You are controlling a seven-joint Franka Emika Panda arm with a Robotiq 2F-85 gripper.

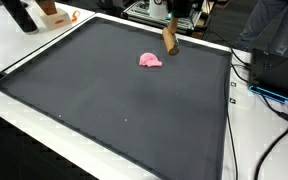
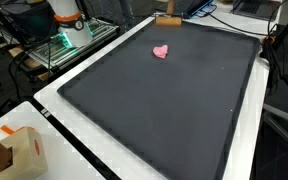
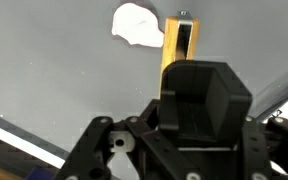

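Observation:
A wooden roller (image 1: 170, 38) stands tilted at the far edge of the black mat (image 1: 124, 110), and my gripper (image 1: 172, 22) comes down onto its top end, shut on it. In the wrist view the roller (image 3: 177, 45) sticks out beyond the black gripper body (image 3: 199, 110), which hides the fingertips. A small pink lump (image 1: 151, 60) lies on the mat just beside the roller's lower end, apart from it. In an exterior view the roller (image 2: 167, 20) sits at the mat's far rim with the pink lump (image 2: 161, 51) a little nearer the camera.
The mat lies on a white table (image 1: 44, 40). A cardboard box (image 2: 14, 150) stands at one table corner. Cables and dark equipment (image 1: 274, 80) crowd one side beyond the mat. An orange-and-white robot base (image 2: 66, 15) stands off the mat's edge.

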